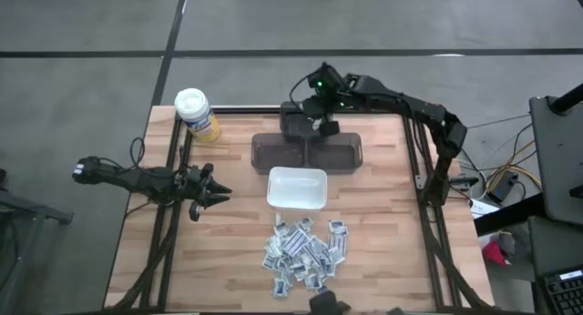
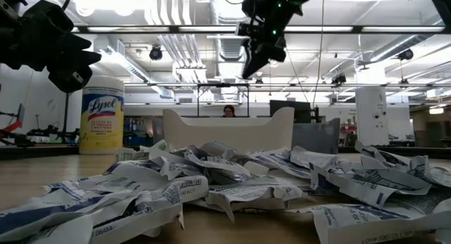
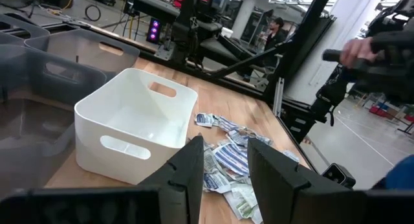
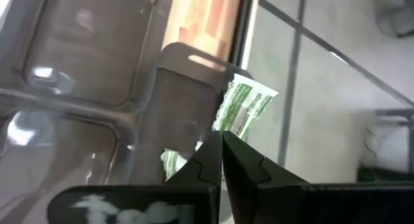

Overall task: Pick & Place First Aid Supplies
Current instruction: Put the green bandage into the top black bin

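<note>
Packet pile [image 1: 306, 249] near table front; dish [image 1: 297, 189] behind it; bin [image 1: 307, 152] behind dish.

Floor: we see grey concrete [image 1: 91, 24] crossed by dark seams.
Ceiling: we see white ducts [image 2: 176, 46] and bright strip lights.
Table: pale wood planks [image 1: 383, 160].

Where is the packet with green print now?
The green-printed packet is pinched in the right gripper, above the far end of the grey bin.
</note>
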{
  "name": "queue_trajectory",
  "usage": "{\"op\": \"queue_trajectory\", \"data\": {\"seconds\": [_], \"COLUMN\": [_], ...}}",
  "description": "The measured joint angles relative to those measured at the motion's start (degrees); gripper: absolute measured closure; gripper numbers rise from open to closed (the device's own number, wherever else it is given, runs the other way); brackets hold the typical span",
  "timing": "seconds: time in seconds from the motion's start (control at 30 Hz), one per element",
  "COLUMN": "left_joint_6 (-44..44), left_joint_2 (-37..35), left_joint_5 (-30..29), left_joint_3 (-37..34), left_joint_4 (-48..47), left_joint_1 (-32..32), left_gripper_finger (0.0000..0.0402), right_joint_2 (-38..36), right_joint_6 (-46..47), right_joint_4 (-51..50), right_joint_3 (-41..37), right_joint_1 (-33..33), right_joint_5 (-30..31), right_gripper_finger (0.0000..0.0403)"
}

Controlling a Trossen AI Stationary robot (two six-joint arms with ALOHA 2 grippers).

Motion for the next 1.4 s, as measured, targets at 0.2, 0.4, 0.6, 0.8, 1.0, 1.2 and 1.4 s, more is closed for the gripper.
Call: {"op": "queue_trajectory", "data": {"seconds": [0.2, 0.4, 0.6, 0.8, 1.0, 1.2, 1.4], "left_joint_6": [-0.06, -0.07, -0.13, -0.15, -0.13, -0.13, -0.13], "left_joint_2": [0.02, 0.02, 0.02, 0.02, 0.02, 0.02, 0.02], "left_joint_5": [-4.17, -5.19, -5.23, -5.26, -5.28, -5.28, -5.28], "left_joint_3": [0.01, 0.04, 0.04, 0.04, 0.04, 0.04, 0.04], "left_joint_4": [0.21, 0.21, 0.17, 0.12, 0.09, 0.06, 0.04], "left_joint_1": [-0.01, -0.01, -0.01, -0.01, 0.00, 0.01, -0.01], "left_gripper_finger": [0.0287, 0.0287, 0.0287, 0.0287, 0.0287, 0.0287, 0.0287], "right_joint_2": [5.20, 11.07, 14.48, 14.97, 15.16, 15.16, 15.03], "right_joint_6": [-4.95, -7.74, -7.56, -6.92, -5.76, -5.89, -6.05], "right_joint_4": [-0.07, -0.12, -0.04, 0.08, 0.07, 0.07, 0.08], "right_joint_3": [-0.09, -0.09, 0.33, 0.68, 0.68, 0.68, 0.68], "right_joint_1": [-3.23, -4.99, -5.40, -5.50, -5.54, -5.54, -5.53], "right_joint_5": [-1.37, -1.48, -1.01, -0.84, -0.84, -0.86, 0.23], "right_gripper_finger": [0.0394, 0.0394, 0.0394, 0.0394, 0.0394, 0.0374, 0.0338]}}
